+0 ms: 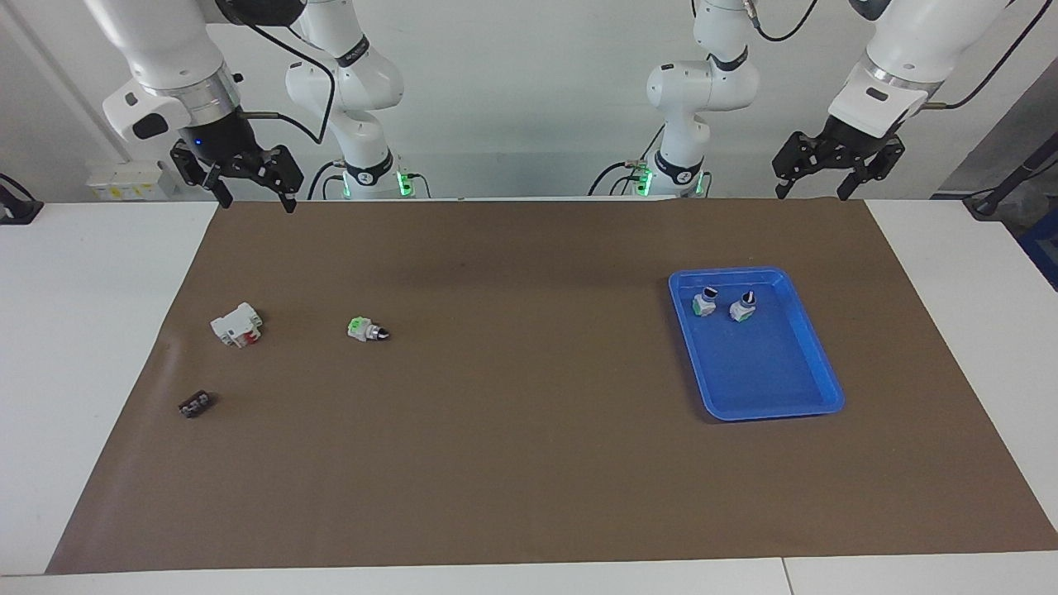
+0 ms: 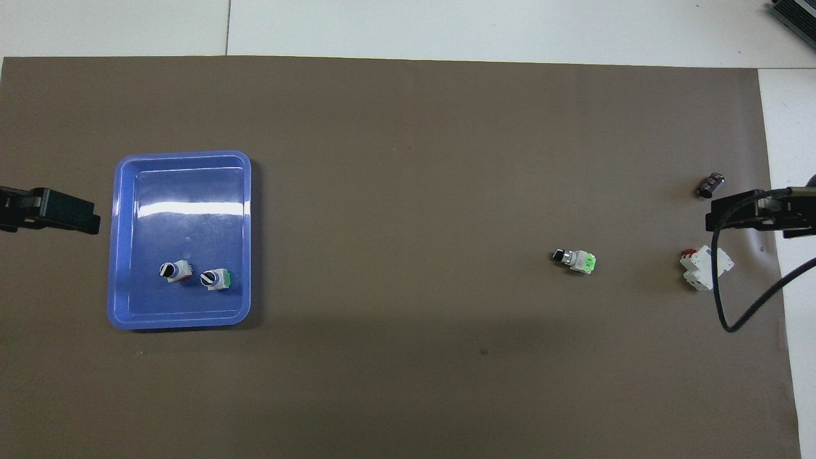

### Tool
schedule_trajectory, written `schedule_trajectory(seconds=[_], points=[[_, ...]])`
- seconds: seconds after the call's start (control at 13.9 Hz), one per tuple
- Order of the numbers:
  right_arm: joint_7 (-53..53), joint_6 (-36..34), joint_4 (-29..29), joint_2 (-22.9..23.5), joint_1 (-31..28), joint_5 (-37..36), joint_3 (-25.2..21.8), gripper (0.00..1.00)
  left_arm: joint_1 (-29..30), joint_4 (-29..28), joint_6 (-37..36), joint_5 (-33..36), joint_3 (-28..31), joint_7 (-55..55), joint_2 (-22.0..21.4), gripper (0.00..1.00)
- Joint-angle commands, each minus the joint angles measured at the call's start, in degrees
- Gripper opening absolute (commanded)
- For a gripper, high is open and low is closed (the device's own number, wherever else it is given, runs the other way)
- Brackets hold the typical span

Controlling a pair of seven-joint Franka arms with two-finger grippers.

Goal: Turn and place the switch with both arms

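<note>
The switch lies on its side on the brown mat that covers most of the tabletop, its black knob pointing toward the left arm's end and its green end toward the right arm's end. Bare mat surrounds it on every side.

Taking the switch as the landmark: the white block with red parts sits well apart from it toward the right arm's end, about level with it. The small dark piece lies farther from the robots than the switch and still closer to that end, near the mat's edge. The blue tray stands well apart from the switch toward the left arm's end, with a wide stretch of open mat between them. Two more switches stand upright, side by side, in the part of the tray nearest the robots.

The right gripper hangs in the air near the mat's edge at the right arm's end, fingers spread and holding nothing. The left gripper hangs near the opposite edge, at the left arm's end, fingers likewise spread and empty. Both are well apart from the switch.
</note>
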Motion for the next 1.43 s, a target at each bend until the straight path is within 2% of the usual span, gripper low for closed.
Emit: schedule_trajectory(seconds=[0.0, 0.43, 0.65, 0.72, 0.79, 0.93, 1.22, 1.36], points=[[0.5, 2.0, -4.9, -3.2, -0.9, -0.2, 0.3, 0.99, 0.2, -1.8, 0.1, 0.4, 0.0, 0.3, -1.5, 1.00], [42.2, 26.1, -20.4, -3.2, 0.2, 0.1, 1.0, 0.99, 0.2, -1.8, 0.1, 0.4, 0.0, 0.3, -1.5, 1.00], [63.4, 31.4, -21.9, 3.2, 0.8, 2.2, 1.0, 0.99, 0.2, -1.7, 0.1, 0.4, 0.0, 0.3, -1.5, 1.00], [68.7, 34.4, -22.2, 5.4, 0.8, 7.0, 1.0, 0.99, 0.2, -1.7, 0.1, 0.4, 0.0, 0.3, -1.5, 1.00], [71.3, 36.7, -22.2, 7.8, 0.3, 13.8, 1.0, 1.00, 0.2, -1.7, 0.2, 0.5, 0.0, 0.3, -1.5, 1.00], [73.7, 39.8, -25.0, 10.8, 0.2, 19.8, 1.0, 1.00, 0.2, -1.7, 0.1, 0.5, 0.0, 0.3, -1.5, 1.00], [73.7, 44.2, -33.6, 10.9, -1.8, 27.7, 0.9, 1.00, 0.2, -1.8, 0.1, 0.4, 0.0, 0.3, -1.5, 1.00], [68.7, 46.8, -36.7, 11.0, -2.2, 33.5, 0.8, 1.00, 0.2, -1.7, 0.1, 0.5, 0.0, 0.3, -1.5, 1.00]])
